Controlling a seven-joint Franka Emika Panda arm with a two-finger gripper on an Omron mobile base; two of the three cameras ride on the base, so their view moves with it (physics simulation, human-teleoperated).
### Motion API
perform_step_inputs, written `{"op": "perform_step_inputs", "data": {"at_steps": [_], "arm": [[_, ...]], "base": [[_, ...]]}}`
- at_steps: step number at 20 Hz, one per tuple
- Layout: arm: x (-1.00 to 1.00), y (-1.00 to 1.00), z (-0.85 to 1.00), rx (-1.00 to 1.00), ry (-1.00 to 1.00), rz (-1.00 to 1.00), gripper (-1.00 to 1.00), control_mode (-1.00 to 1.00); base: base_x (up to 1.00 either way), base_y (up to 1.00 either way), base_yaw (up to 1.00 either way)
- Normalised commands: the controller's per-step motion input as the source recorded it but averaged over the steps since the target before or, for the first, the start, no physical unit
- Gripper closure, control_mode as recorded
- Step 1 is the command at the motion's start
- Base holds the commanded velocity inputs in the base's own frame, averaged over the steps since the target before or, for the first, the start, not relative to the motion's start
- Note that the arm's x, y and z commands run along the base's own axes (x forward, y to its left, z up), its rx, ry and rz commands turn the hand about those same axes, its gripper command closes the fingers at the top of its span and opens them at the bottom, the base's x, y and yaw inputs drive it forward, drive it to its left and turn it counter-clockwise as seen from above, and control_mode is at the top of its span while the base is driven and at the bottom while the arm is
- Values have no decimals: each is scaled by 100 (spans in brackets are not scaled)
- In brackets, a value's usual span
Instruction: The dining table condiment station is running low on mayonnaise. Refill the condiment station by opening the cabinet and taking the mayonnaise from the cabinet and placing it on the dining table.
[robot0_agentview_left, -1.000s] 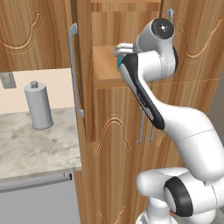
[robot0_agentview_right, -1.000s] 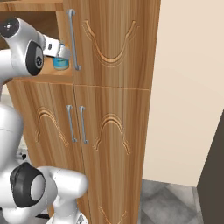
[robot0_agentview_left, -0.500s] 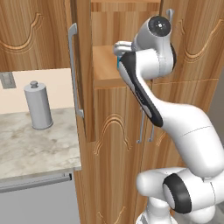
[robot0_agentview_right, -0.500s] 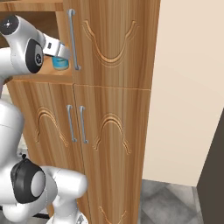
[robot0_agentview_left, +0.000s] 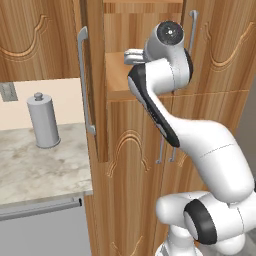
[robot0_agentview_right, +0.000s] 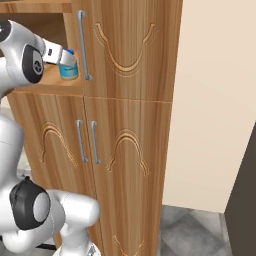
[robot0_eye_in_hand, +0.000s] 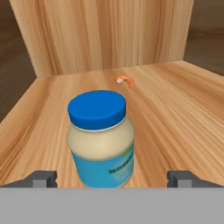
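With the cabinet (robot0_agentview_left: 135, 30) open and the mayonnaise (robot0_eye_in_hand: 100, 138) upright on its shelf, left of centre between the spread, empty jaws of the tool (robot0_eye_in_hand: 111, 179), ease fwd a bit, clamp on the jar body below the blue lid, keep wrist level & lift straight.

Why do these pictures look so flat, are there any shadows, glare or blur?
Hand view: mayonnaise sharp, soft sheen on its body, scarcely any shadow on the shelf. Left base view: even light, grey canister gently shaded. Right base view: cabinet crisp, no glare.
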Motion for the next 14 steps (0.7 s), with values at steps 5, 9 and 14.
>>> {"op": "perform_step_inputs", "data": {"at_steps": [5,9,14], "arm": [[1,44,4,-10,0,0,-100,-100],[18,3,5,-1,4,-1,-100,-100],[28,0,5,0,3,-5,-100,-100]], "base": [[0,0,0],[0,0,0],[0,0,0]]}}
